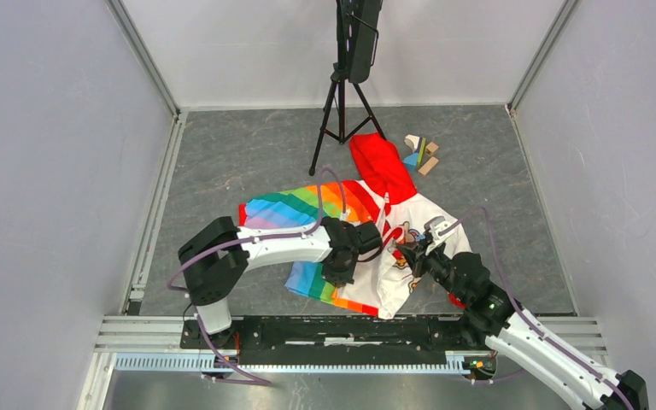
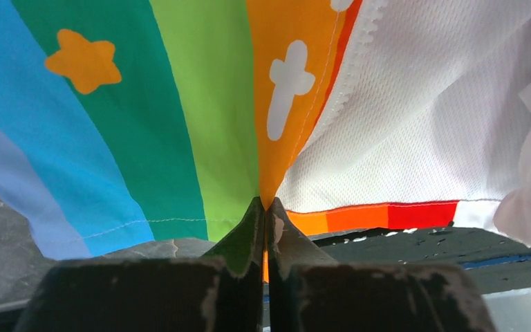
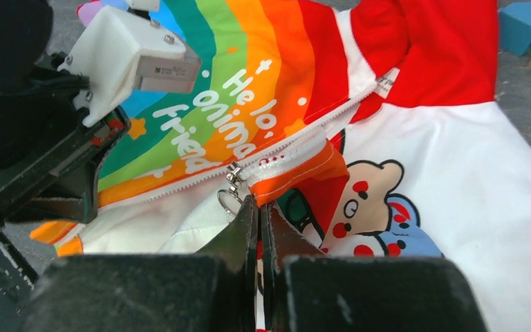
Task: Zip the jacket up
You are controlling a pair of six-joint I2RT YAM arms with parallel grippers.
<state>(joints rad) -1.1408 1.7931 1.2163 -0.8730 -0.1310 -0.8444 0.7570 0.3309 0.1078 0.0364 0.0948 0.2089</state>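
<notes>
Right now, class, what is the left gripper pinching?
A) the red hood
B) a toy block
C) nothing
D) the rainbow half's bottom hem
D: the left wrist view shows the left gripper shut on the jacket at its rainbow-striped hem.

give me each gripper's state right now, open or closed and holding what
Left gripper: closed on the jacket, at its rainbow half's hem.
Right gripper: closed on the jacket, at the zipper edge beside the slider.
</notes>
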